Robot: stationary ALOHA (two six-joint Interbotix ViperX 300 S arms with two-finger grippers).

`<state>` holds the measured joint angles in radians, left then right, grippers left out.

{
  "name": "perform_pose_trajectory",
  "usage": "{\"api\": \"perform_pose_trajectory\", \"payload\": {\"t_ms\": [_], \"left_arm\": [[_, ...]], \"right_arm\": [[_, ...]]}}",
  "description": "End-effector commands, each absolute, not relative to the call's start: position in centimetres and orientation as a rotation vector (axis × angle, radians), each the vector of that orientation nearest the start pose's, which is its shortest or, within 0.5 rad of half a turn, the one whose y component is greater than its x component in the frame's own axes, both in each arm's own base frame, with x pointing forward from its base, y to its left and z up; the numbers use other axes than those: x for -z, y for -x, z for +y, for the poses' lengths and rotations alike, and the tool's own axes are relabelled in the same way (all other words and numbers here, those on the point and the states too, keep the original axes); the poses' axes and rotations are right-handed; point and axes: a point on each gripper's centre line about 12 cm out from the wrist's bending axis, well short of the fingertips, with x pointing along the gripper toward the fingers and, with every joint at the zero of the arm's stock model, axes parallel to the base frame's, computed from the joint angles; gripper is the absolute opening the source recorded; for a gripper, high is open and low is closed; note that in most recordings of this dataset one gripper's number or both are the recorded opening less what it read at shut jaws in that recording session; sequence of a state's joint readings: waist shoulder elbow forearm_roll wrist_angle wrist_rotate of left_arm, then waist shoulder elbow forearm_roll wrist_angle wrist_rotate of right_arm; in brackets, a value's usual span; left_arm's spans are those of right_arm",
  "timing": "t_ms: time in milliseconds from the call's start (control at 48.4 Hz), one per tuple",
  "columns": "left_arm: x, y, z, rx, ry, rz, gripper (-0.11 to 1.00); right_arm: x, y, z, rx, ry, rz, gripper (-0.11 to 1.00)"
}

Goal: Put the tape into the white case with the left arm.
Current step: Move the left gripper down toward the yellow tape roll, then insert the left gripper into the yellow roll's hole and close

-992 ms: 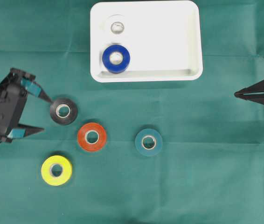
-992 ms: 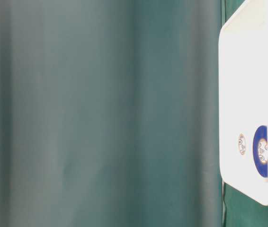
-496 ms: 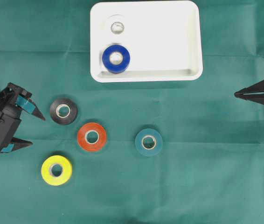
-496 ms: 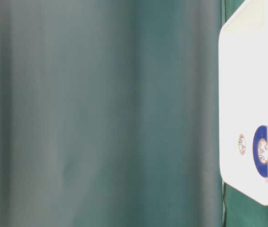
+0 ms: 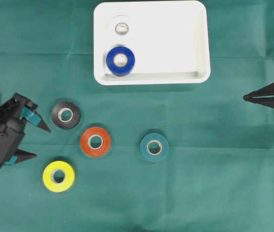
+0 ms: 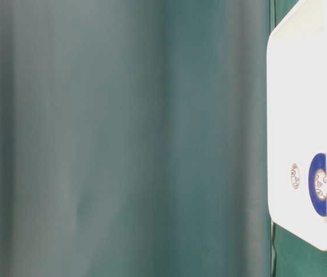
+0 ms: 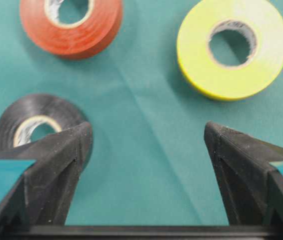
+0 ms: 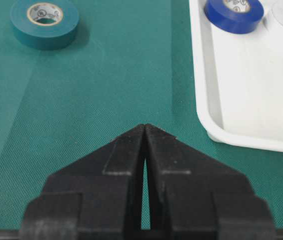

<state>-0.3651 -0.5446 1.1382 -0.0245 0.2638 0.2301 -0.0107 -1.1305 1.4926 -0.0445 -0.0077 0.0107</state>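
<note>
The white case (image 5: 175, 43) lies at the back and holds a blue tape (image 5: 120, 60) and a white tape (image 5: 121, 27). On the green cloth lie a black tape (image 5: 66, 115), an orange-red tape (image 5: 95, 141), a yellow tape (image 5: 58, 176) and a teal tape (image 5: 154, 146). My left gripper (image 5: 42, 142), with teal bands, stands open at the far left, between the black and yellow rolls and touching neither. In the left wrist view the left gripper (image 7: 147, 129) has only cloth between its fingers, the black tape (image 7: 31, 125) just beyond the left one. My right gripper (image 5: 246, 97) is shut and empty.
The right wrist view shows the right gripper (image 8: 145, 126) over bare cloth, with the case's rim (image 8: 206, 100) to its right and the teal tape (image 8: 44, 22) far left. In the table-level view the white case (image 6: 302, 86) is at the right edge.
My left gripper, still open, drew back from beside the black tape to the left and towards the front. The tapes and the right arm have not moved.
</note>
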Motion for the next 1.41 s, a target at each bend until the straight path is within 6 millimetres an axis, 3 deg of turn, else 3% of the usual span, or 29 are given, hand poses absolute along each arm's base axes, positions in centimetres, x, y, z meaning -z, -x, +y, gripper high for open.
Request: {"api": "perform_pose_trajectory", "payload": {"t_ms": [0,579,1385], "left_arm": [[-16.1,-21.6,-8.9,0.453,-0.348,0.786,0.92],[-13.2,-26.1,-12.5,0.508,-0.387,0.854,0.92],[-10.2,-27.1,-13.2,0.517,-0.402,0.896,0.92]], "right_arm": [[-16.6,-14.8,-0.1,0.005,0.028,0.341,-0.09],[-16.4,-14.7,-0.1,0.004,0.028,0.342,-0.09],[-16.4,-14.7,-0.2,0.006,0.028,0.345,-0.09]]}}
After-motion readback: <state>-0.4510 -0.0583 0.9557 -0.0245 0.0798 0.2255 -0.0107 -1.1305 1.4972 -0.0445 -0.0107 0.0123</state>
